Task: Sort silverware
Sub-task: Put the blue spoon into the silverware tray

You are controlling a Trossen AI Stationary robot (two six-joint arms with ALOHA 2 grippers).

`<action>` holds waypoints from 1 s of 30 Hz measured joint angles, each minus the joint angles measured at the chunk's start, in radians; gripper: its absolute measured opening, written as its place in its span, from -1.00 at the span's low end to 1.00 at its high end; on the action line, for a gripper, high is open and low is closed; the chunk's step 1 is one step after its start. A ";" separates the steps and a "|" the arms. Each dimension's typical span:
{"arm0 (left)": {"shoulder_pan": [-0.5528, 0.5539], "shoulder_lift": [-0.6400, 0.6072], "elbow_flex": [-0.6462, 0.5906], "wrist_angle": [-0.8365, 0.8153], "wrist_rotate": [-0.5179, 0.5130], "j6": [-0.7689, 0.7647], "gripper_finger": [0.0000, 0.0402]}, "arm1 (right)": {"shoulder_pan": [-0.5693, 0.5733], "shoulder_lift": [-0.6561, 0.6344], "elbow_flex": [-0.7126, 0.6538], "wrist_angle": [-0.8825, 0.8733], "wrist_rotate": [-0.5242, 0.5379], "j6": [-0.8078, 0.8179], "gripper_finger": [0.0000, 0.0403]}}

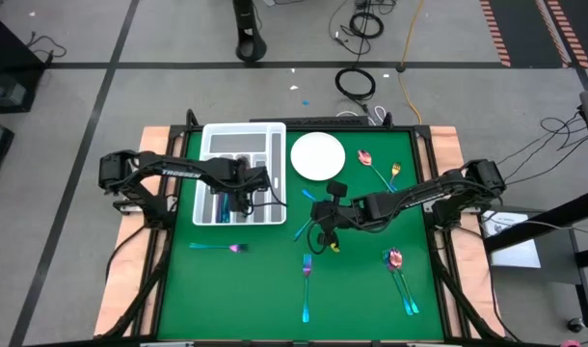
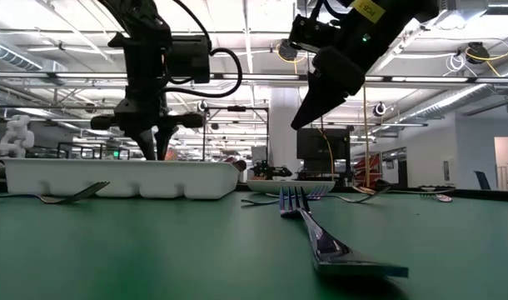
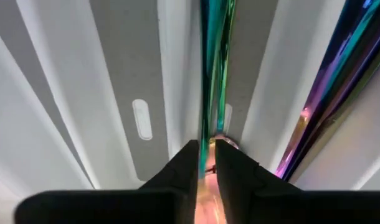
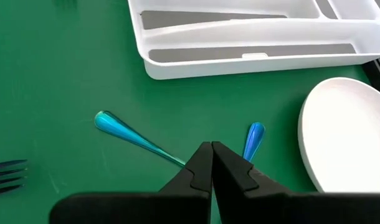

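This is a robotics lab or test hall rather than a home kitchen. The counter (image 1: 361,280) is a green mat laid on a plywood board inside a black metal frame, with two dark robot arms bolted at its sides. Around it lies a bare grey concrete floor (image 1: 82,39) marked with black tape lines, and a striped hazard tape strip (image 1: 525,29) runs near one corner. Loose cables (image 1: 355,82) lie coiled on that floor beside a black stand base (image 1: 248,39). The level view across the counter shows an open industrial ceiling (image 2: 237,50) with long light strips, pipes and beams, and distant workstations with a monitor (image 2: 321,146).
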 joint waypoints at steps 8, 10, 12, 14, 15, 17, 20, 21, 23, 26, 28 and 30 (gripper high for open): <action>0.000 0.000 0.000 -0.001 -0.018 -0.053 -0.51 | 0.000 0.000 0.000 -0.001 0.000 -0.001 -1.00; -0.001 -0.002 0.000 -0.001 -0.036 -0.061 -0.50 | 0.000 0.000 0.000 -0.001 0.000 -0.003 -1.00; 0.000 -0.010 0.000 -0.002 -0.050 -0.061 -0.49 | 0.000 0.000 0.000 -0.001 0.000 -0.003 -1.00; -0.001 -0.021 0.000 -0.002 -0.051 -0.062 -0.49 | 0.000 0.000 0.000 0.000 0.000 -0.003 -1.00; -0.003 -0.025 0.000 -0.001 -0.051 -0.071 -0.49 | 0.000 0.000 0.000 -0.001 0.000 -0.003 -1.00; -0.007 -0.037 0.000 0.001 -0.052 -0.098 -0.49 | 0.000 0.000 0.000 0.000 0.000 -0.003 -1.00; -0.020 -0.059 0.000 0.002 -0.059 -0.137 -0.49 | 0.000 0.000 0.000 0.000 0.000 -0.003 -1.00; -0.026 -0.068 0.000 0.006 -0.059 -0.153 -0.49 | 0.000 0.000 0.000 -0.001 0.000 -0.003 -1.00; -0.040 -0.092 0.000 0.015 -0.059 -0.183 -0.49 | 0.000 0.000 0.000 -0.001 0.000 -0.003 -1.00; -0.061 -0.135 0.000 0.043 -0.048 -0.254 -0.49 | 0.000 0.000 0.000 -0.001 0.000 -0.003 -1.00; -0.081 -0.171 0.000 0.066 -0.032 -0.311 -0.49 | 0.000 0.000 0.000 -0.001 0.000 -0.003 -1.00; -0.103 -0.203 0.000 0.092 -0.025 -0.366 -0.49 | 0.000 0.000 0.000 -0.005 0.000 -0.003 -1.00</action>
